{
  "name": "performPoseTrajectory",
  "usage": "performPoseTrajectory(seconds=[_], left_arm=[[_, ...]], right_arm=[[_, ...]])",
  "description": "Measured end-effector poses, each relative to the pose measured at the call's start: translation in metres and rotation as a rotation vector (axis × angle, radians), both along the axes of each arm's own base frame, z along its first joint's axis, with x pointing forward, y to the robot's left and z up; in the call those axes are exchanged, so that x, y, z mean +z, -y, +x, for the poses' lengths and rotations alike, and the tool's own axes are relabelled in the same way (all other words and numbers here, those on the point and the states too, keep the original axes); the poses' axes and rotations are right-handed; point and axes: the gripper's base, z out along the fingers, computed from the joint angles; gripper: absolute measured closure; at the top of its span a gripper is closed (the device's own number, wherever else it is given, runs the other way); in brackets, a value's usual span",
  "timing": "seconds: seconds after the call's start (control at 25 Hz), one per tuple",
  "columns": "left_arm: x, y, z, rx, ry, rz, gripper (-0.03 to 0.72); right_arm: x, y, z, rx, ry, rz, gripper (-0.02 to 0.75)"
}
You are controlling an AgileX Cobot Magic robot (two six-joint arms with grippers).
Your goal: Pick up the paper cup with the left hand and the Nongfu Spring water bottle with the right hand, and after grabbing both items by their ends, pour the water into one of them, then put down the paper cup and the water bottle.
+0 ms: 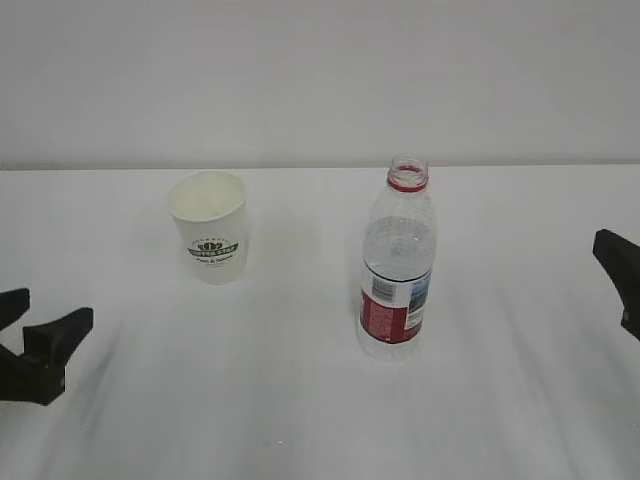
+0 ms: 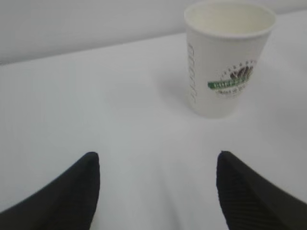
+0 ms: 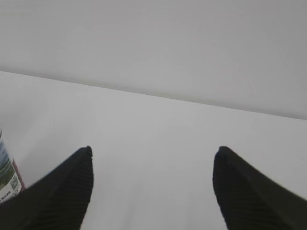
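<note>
The paper cup [image 1: 210,226] stands upright on the white table, white with a green logo; in the left wrist view the paper cup [image 2: 228,57] is ahead and to the right. The Nongfu Spring water bottle [image 1: 397,262] stands uncapped right of the cup, with water filling it past the label to its shoulder. Only the bottle's label edge [image 3: 8,172] shows in the right wrist view. My left gripper [image 1: 45,315] is open at the left edge, nothing between its fingers [image 2: 72,191]. My right gripper [image 3: 153,152] is open and empty; just one finger [image 1: 620,265] of it shows at the right edge.
The white table [image 1: 300,400] runs back to a plain pale wall [image 1: 320,80]. Bare tabletop lies between each gripper and the two objects.
</note>
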Motion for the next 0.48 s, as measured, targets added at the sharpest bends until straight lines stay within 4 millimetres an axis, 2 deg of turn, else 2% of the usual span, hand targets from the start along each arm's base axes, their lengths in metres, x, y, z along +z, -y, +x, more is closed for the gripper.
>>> performPoseTrajectory(seconds=[0.16, 0.48], left_arm=[[-0.012, 0.003, -0.007, -0.054, -0.065, 0.018, 0.133], [-0.012, 0.009, -0.009, -0.128, -0.062, 0.020, 0.151]], right_arm=[[-0.005, -0.001, -0.003, 0.010, -0.008, 0.007, 0.151], [-0.025, -0.009, 0.002, 0.093, -0.066, 0.046, 0.151]])
